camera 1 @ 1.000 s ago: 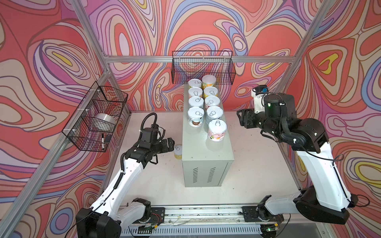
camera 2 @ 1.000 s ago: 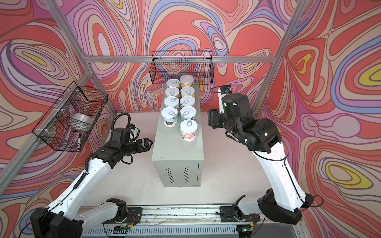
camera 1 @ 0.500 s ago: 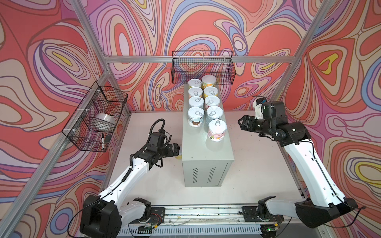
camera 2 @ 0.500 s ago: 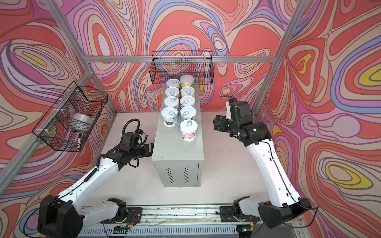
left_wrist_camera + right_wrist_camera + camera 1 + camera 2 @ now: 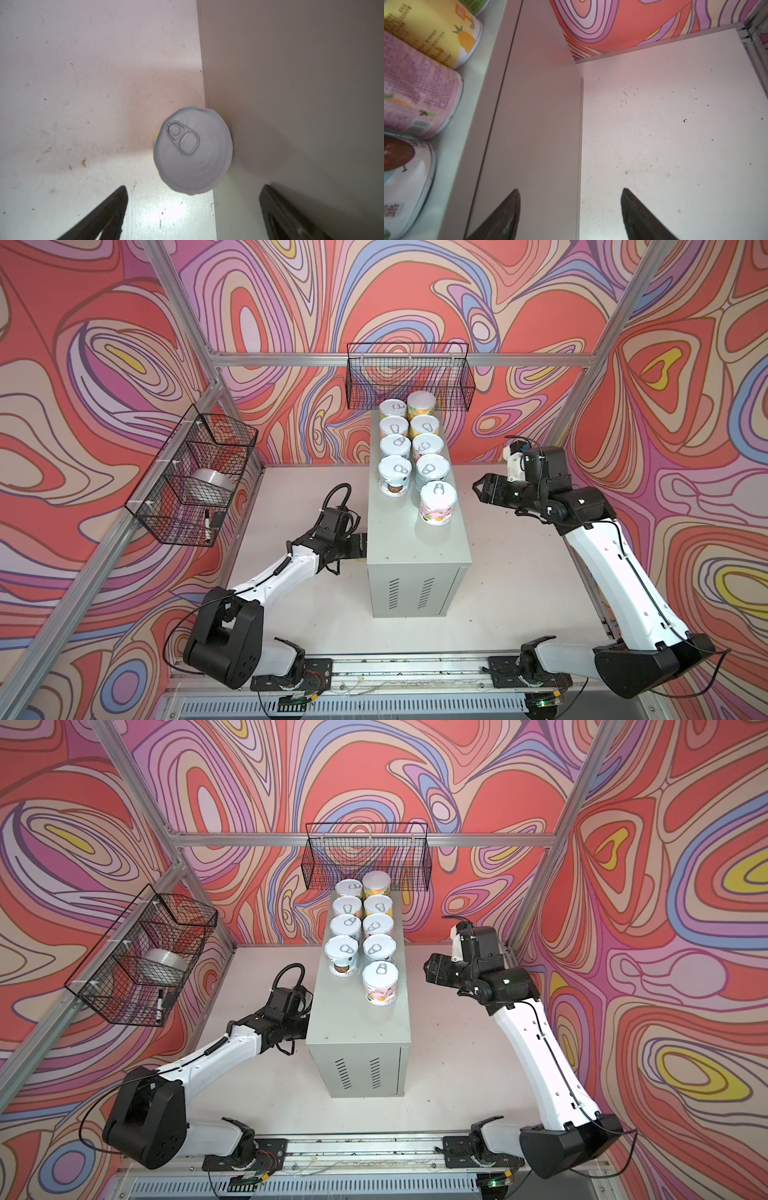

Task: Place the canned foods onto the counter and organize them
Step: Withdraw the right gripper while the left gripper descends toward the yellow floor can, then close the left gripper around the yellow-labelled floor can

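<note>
Can (image 5: 192,149) against counter (image 5: 291,104) side wall.

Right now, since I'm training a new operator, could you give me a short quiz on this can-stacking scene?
1. How many cans stand on the counter?
2. True or false: no can is left on the tabletop.
3. The left gripper is: A) shut on a can, B) open over a can, C) out of view.
Key: 1) Nine. 2) False: one stray can stands on the tabletop beside the counter. 3) B.
</note>
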Robot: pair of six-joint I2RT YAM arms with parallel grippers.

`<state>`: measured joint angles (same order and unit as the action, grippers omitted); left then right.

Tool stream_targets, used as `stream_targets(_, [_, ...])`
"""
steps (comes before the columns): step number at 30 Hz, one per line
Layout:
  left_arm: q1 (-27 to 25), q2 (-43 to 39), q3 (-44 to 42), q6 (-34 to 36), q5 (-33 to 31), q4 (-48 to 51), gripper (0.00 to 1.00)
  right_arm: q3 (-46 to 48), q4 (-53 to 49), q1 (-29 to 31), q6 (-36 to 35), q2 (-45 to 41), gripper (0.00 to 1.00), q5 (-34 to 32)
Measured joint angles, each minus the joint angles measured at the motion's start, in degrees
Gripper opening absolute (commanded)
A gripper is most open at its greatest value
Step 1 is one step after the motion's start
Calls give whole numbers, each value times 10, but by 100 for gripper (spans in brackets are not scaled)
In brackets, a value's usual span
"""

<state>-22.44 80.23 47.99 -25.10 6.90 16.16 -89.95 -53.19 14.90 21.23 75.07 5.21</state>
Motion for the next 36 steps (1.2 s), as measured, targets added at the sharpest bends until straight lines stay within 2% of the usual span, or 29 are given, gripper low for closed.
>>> stream_targets(12, [-8,90,1,0,-33,-28,94,15,14,-2,9,10,78,2])
stream_targets(20, [-11,131,39,0,-86,-28,93,34,23,-2,9,10,78,1])
stream_targets(29, [-10,180,79,0,-116,-32,93,52,36,-3,9,10,78,2])
stream_targets(36, [-9,202,92,-1,-119,-32,84,76,47,-3,10,9,78,7])
